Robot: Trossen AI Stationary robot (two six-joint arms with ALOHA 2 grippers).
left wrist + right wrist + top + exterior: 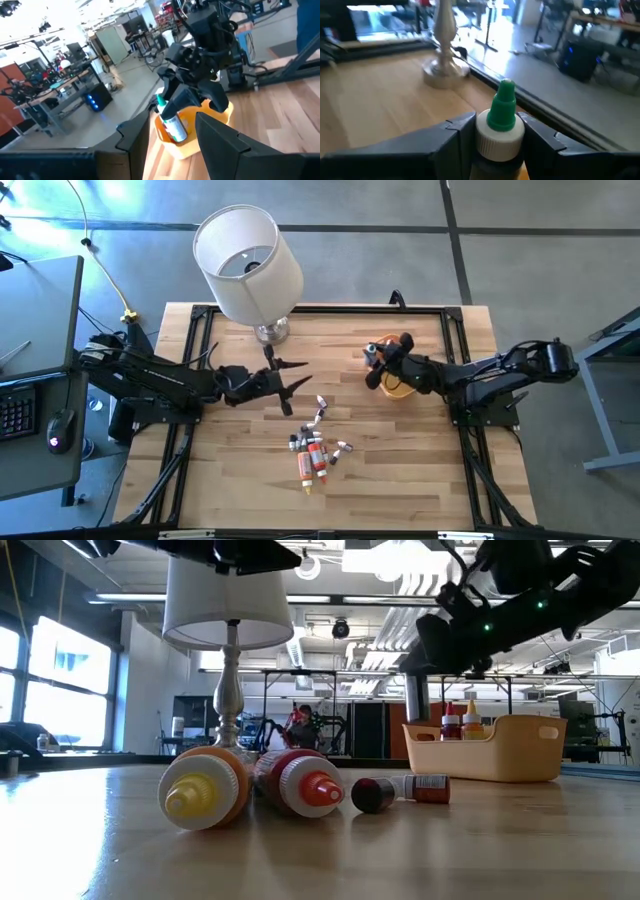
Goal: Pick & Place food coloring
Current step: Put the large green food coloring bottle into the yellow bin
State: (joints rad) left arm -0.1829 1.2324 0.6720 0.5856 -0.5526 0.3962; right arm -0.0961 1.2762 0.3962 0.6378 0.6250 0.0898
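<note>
Right gripper (492,131) clamps a green-capped bottle (501,125) at the neck, above the orange bowl (400,389). Light, rigid, probably slick plastic; grip the ribbed collar. Remaining food coloring (313,455) lies mid-table. Left gripper (283,385) hovers, fingers apart, empty

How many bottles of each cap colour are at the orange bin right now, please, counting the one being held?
Green cap: 1, gripped in the right hand
Red cap: 1, upright in the bin
Yellow cap: 1, upright in the bin
Total: 3
</note>
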